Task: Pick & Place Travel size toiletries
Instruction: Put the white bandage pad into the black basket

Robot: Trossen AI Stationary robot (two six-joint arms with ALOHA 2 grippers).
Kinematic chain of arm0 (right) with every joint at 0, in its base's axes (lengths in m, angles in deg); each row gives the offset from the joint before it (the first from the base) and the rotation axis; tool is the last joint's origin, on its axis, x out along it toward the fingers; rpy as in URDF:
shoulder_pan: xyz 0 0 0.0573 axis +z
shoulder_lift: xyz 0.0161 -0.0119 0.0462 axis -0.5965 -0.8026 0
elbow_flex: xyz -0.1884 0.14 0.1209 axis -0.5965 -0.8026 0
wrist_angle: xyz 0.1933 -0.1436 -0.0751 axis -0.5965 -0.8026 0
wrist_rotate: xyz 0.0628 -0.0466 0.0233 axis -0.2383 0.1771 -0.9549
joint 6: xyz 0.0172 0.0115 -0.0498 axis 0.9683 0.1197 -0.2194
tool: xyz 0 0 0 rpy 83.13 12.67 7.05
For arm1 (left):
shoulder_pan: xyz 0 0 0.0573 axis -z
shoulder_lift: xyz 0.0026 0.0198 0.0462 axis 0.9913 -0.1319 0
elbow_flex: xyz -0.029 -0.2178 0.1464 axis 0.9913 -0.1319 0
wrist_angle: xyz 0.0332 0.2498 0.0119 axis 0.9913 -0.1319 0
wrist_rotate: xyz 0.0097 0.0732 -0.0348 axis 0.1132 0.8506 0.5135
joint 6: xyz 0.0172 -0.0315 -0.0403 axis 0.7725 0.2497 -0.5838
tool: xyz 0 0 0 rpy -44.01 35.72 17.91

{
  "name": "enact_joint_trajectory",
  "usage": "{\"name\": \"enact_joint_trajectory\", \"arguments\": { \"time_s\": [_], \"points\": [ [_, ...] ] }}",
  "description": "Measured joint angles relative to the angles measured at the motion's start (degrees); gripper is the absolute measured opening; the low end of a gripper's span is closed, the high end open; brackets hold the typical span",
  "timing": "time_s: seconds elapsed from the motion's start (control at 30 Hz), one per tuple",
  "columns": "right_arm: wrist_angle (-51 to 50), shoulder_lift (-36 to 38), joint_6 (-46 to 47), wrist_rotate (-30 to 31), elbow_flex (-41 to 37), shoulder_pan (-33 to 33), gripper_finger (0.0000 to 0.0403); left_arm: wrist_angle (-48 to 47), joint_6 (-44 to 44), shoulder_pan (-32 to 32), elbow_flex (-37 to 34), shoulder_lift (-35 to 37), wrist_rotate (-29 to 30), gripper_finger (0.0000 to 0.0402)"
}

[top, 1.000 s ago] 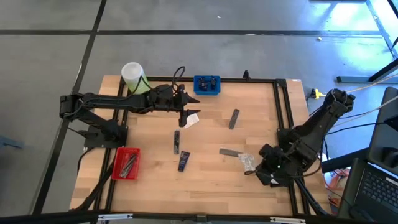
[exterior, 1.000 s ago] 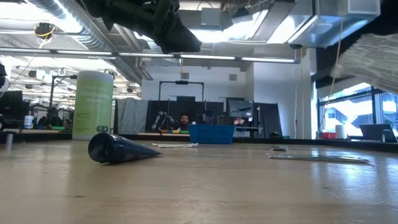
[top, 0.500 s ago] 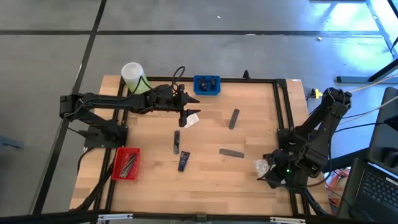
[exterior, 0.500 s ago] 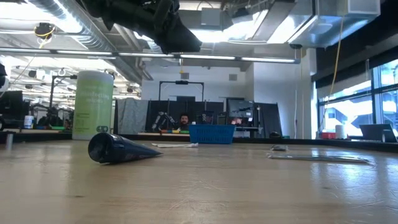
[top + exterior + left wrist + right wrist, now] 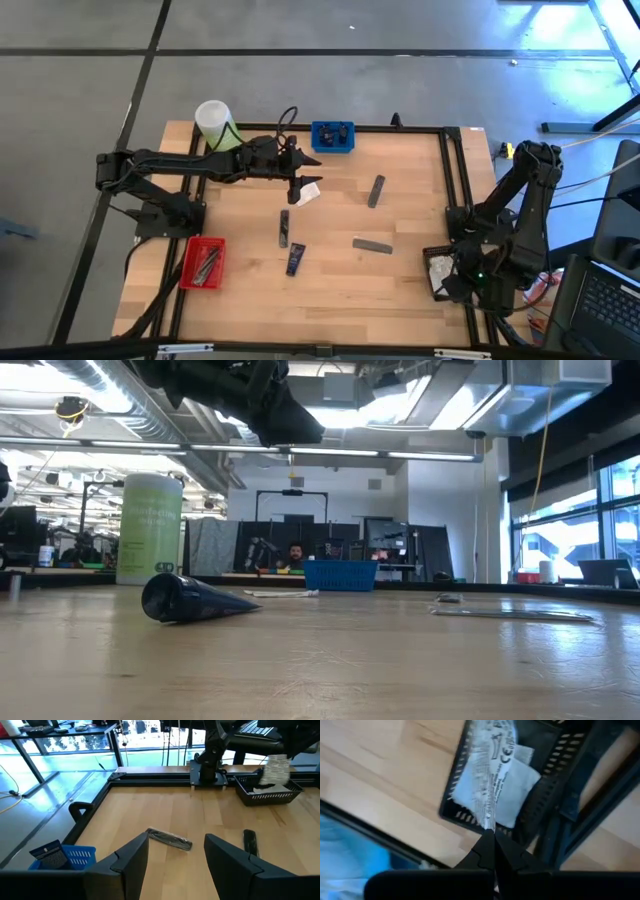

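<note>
Packet (image 5: 492, 770) pinched edge-on in clenched right gripper (image 5: 490, 837) | hangs straight off fingertips, over black tray (image 5: 547, 750), white sachet (image 5: 517, 787) already inside | right arm nearer, release looks next | left gripper (image 5: 175, 852) spread, empty, grey tube (image 5: 169, 839) just ahead

Grey floor (image 5: 400, 25), big windows (image 5: 575, 545), ceiling lights, desks w/ monitors.
</note>
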Motion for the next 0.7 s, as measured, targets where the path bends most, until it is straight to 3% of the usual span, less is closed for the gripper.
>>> {"name": "enact_joint_trajectory", "arguments": {
  "time_s": [0.7],
  "points": [
    [-3.7,-9.0,-1.5,-11.1,0.0,-5.1,0.0000,0.0,0.0,0.0,0.0,0.0,0.0,0.0189]
  ]
}}
